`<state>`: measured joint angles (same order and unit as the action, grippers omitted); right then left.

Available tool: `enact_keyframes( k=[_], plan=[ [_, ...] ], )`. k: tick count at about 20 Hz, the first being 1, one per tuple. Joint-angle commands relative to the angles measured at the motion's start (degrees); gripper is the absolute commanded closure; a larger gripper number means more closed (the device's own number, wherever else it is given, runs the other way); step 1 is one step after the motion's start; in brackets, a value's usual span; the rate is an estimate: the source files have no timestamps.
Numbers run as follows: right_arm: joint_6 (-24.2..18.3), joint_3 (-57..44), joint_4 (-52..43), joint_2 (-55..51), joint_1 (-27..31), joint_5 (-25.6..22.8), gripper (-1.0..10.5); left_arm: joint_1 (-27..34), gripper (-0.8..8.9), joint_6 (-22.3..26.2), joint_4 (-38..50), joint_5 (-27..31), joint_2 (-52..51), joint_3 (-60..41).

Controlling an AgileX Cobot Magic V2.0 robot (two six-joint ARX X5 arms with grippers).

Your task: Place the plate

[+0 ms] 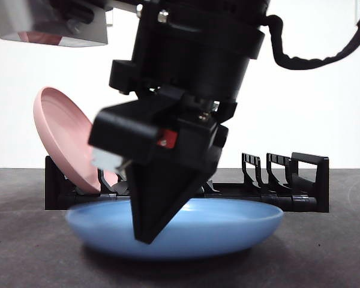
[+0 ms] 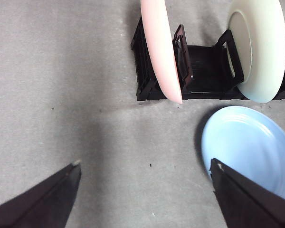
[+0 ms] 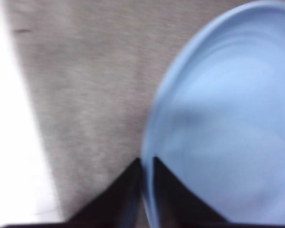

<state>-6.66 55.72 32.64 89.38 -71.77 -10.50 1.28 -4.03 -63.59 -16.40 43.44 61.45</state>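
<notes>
A light blue plate (image 1: pixel 228 228) is held tilted, its near rim raised off the grey table, in front of the black rack (image 1: pixel 306 180). My right gripper (image 1: pixel 147 237) comes down from above onto the plate's near-left rim. In the right wrist view its jaws (image 3: pixel 146 160) pinch the rim of the blue plate (image 3: pixel 228 118). My left gripper (image 2: pixel 146 164) hangs open high over the bare table, with the blue plate (image 2: pixel 249 142) beside one jaw. A pink plate (image 1: pixel 63 138) leans in the rack's left end.
The left wrist view shows the rack (image 2: pixel 204 71) holding the pink plate (image 2: pixel 160 52) and a white plate (image 2: pixel 261 47) on edge. Free slots stand at the rack's right end (image 1: pixel 270 171). Grey table (image 2: pixel 61 85) lies open to the rack's left.
</notes>
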Motion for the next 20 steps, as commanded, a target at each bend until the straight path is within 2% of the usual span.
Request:
enact_keyframes(
  k=[1, 3, 5, 6, 8, 10, 13, 15, 17, 20],
  plan=[
    [0.46, 0.59, -0.35, 0.92, -0.74, 0.0, 7.7, 0.09, 3.77, 0.35, 0.57, 0.11, 0.37, 1.18],
    [3.23, 1.57, 2.36, 0.61, -0.74, 0.98, 7.7, 0.09, 3.77, 0.33, 0.61, 0.09, 0.37, 1.18],
    [4.17, 4.17, 6.95, -0.59, -0.74, 6.21, 7.3, 0.09, 3.77, 0.04, 0.61, 0.07, 0.37, 1.18],
    [5.05, 5.62, 8.72, -1.73, -0.74, 6.93, 7.0, 0.09, 3.77, -0.46, 0.57, 0.04, 0.37, 1.18],
    [7.54, 9.18, 12.63, -5.77, -0.15, 7.02, 6.8, 0.02, 3.77, -3.52, 0.66, -0.42, 0.59, 1.18],
    [11.87, 12.52, 16.17, -10.88, 1.79, 7.02, 6.8, -0.66, 3.77, -5.33, 0.81, -2.19, 1.92, 1.2],
    [18.21, 17.05, 22.23, -18.14, 5.51, 6.86, 6.8, -3.65, 3.78, -7.06, 2.49, -2.27, 6.12, 1.64],
    [20.24, 18.88, 24.09, -22.14, 7.32, 5.33, 6.8, -6.38, 3.8, -8.7, 4.59, -1.92, 10.4, 3.3],
    [21.2, 19.5, 24.33, -25.49, 8.61, 2.8, 6.8, -9.7, 4.1, -8.96, 6.78, 1.42, 15.54, 6.58],
    [21.31, 19.5, 25.57, -28.87, 9.73, -0.74, 6.8, -15.41, 4.19, -8.92, 7.5, 11.19, 24.87, 14.32]
  ],
)
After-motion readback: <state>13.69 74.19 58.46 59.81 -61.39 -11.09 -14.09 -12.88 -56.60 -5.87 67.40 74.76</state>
